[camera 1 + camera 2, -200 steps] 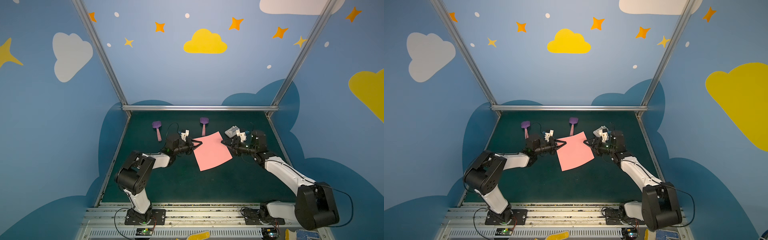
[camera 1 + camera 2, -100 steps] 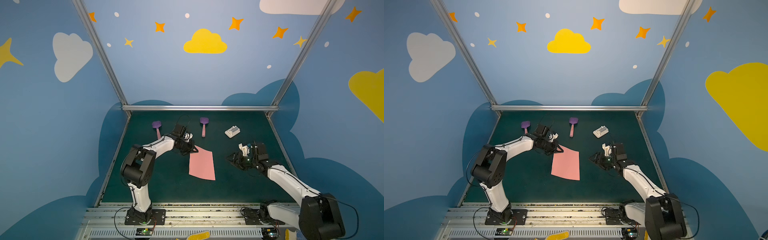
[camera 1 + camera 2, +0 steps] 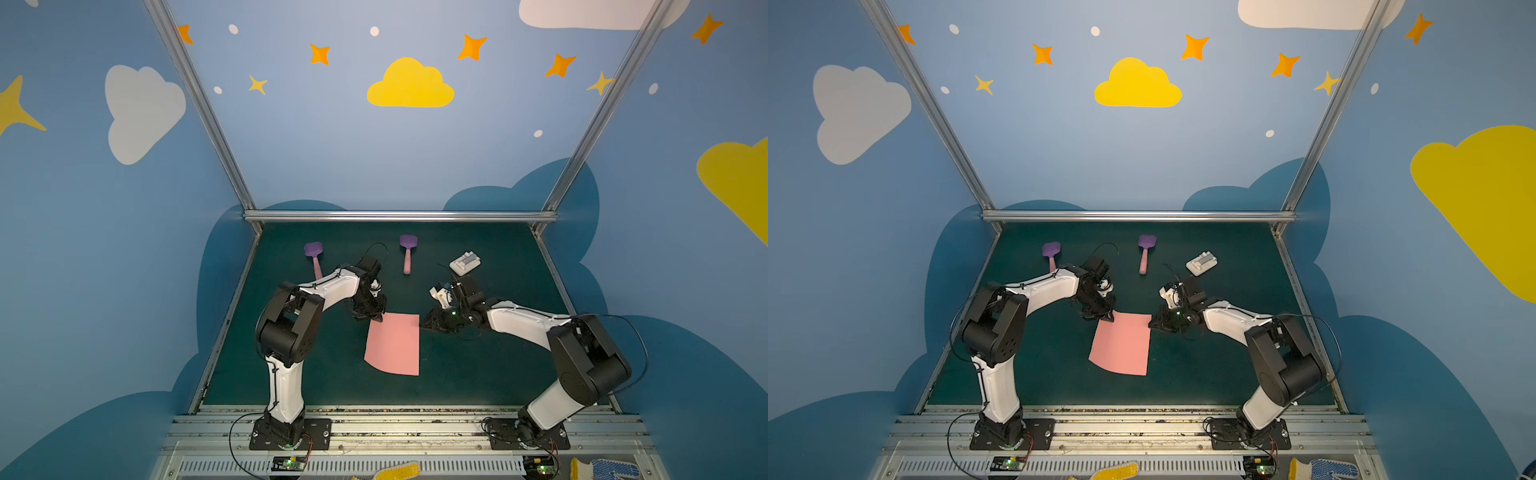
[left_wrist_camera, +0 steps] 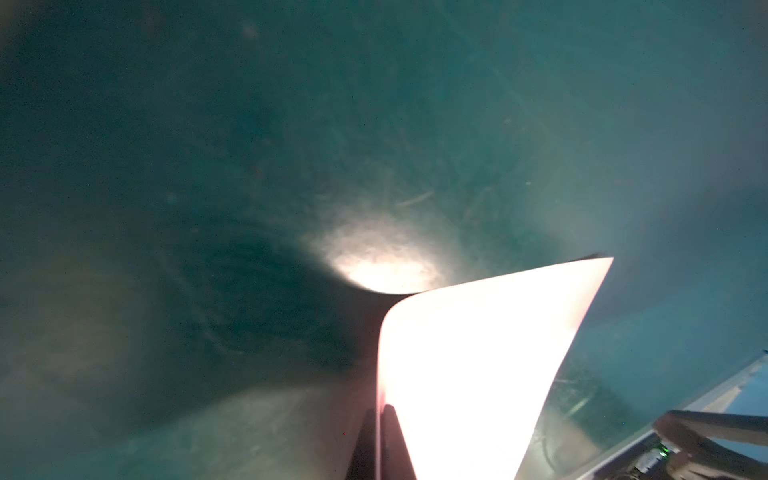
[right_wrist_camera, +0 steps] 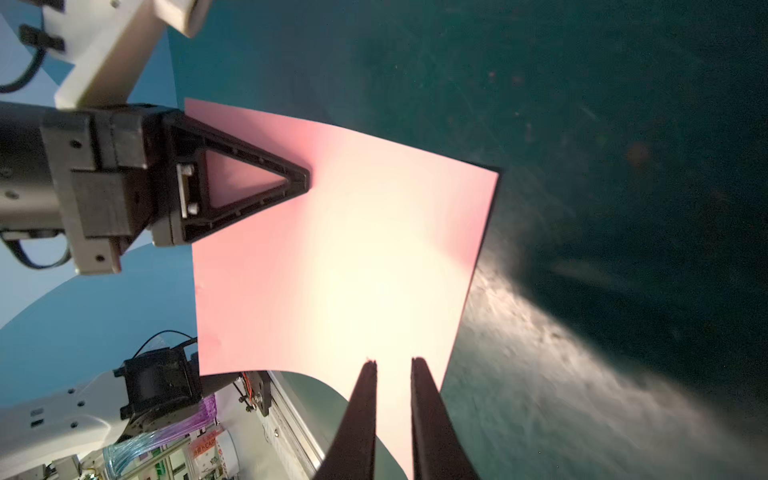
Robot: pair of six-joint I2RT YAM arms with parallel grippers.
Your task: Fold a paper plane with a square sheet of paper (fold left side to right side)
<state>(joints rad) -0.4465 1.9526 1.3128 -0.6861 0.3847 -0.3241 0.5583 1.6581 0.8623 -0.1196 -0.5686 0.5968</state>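
Observation:
The square sheet of paper [image 3: 395,345] [image 3: 1123,345] is plain salmon-pink and lies mid-table on the green mat in both top views. Its near left corner curls up. My left gripper [image 3: 376,318] [image 3: 1106,318] is shut on the sheet's far left corner. In the left wrist view the sheet [image 4: 478,353] runs edge-on between the closed left gripper [image 4: 380,415]. My right gripper [image 3: 422,325] [image 5: 392,363] hovers at the far right corner. Its jaws stand a narrow gap apart over the sheet [image 5: 353,249], pinching nothing visible. No paper plane is in view.
Two purple spatulas with pink handles [image 3: 313,255] [image 3: 407,249] lie near the back of the mat. A small white block [image 3: 464,263] sits at the back right. Metal rails [image 3: 399,216] border the mat.
The sheet has turned from a skewed diamond to lying straight. My right gripper drew back toward the front, then returned to the far right corner with narrower jaws. The left gripper kept its hold.

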